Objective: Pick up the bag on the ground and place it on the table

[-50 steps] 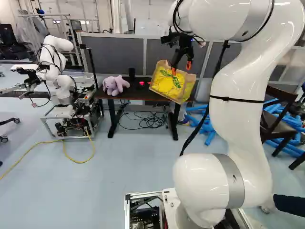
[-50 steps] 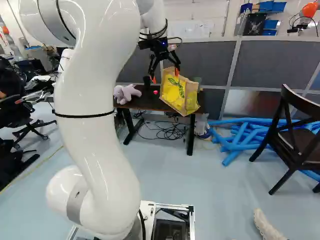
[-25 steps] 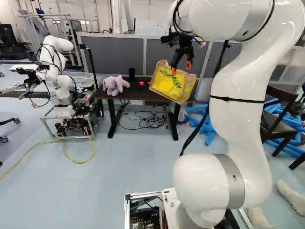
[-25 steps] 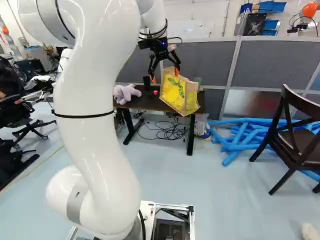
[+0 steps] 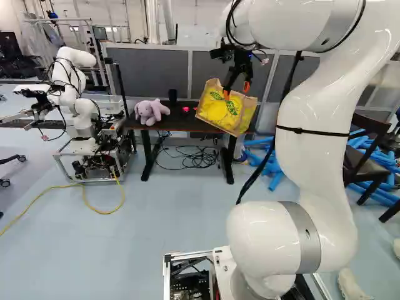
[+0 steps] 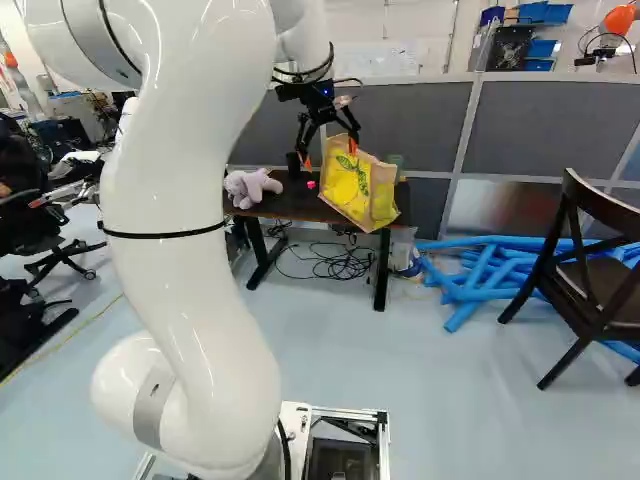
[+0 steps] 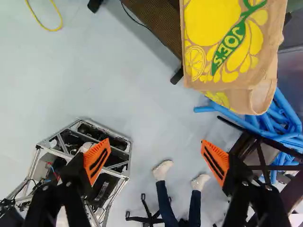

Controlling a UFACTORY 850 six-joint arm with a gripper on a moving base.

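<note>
Placing looks nearly done — pincer spread open, bag tilted at the bench — next, withdraw gently.

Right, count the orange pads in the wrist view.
2, both on the open gripper: one pad in front of the metal frame, the other pad nearer the dark wooden chair.

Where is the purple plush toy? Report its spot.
In the left base view, the purple plush toy sits at the left end of the dark table, just left of the black cylinder.
</note>
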